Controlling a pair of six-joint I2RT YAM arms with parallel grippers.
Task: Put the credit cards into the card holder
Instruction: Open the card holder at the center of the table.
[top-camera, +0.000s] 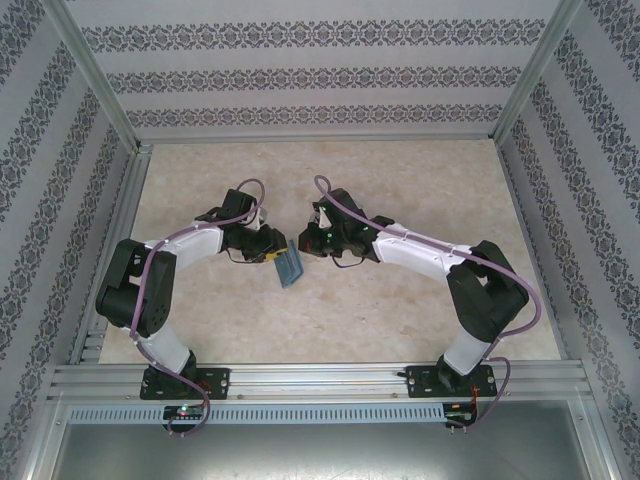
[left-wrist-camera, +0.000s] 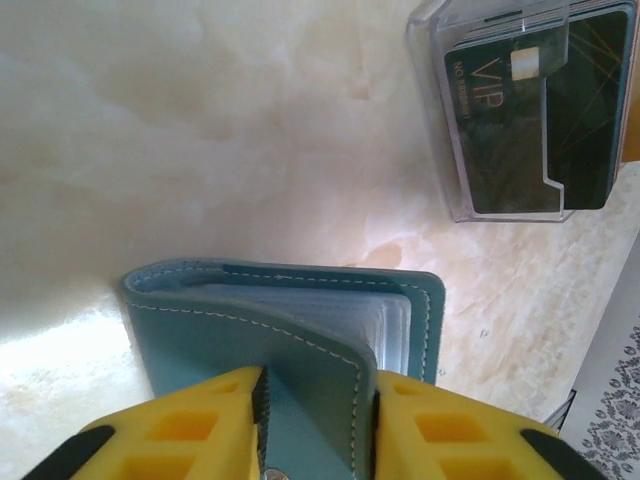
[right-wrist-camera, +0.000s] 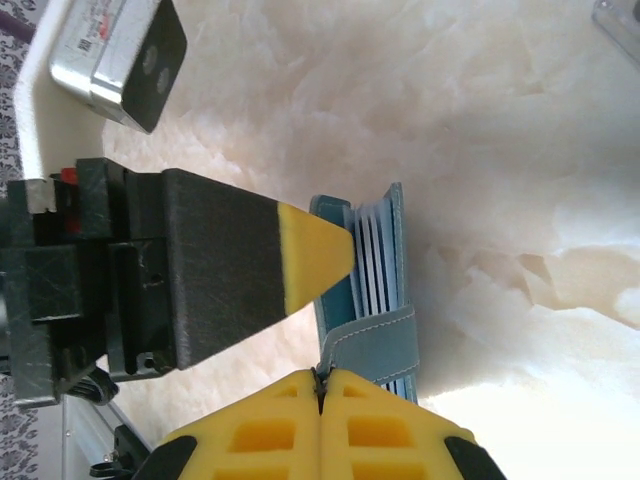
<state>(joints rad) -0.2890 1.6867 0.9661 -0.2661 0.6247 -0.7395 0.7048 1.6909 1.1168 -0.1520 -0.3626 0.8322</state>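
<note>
The task is only at its beginning: none of the cards (left-wrist-camera: 530, 120) is in the holder (left-wrist-camera: 190, 330) yet. The cards stand together in a clear tray (left-wrist-camera: 432, 150) on the table (left-wrist-camera: 200, 130), well apart from the holder, and the front one is dark with "VIP" on it. How many cards are behind it I cannot tell. The teal holder lies in the middle of the table, between the 2 arms. The left gripper (left-wrist-camera: 318, 385) is closing on the front cover of the holder, 1 yellow finger on each side of the flap, and the cover stands a little away from the grey sleeves (left-wrist-camera: 330, 310) under it. The right gripper (right-wrist-camera: 322, 378) has its fingers pressed together; the end of the strap (right-wrist-camera: 375, 343) reaches its tips, but I cannot tell if it is really pinched there. The sleeves that can be seen look empty. I judge that the holder is now being opened, so what is left is nearly everything: to open it fully, to take each card from the tray and to slide it in a sleeve.
</note>
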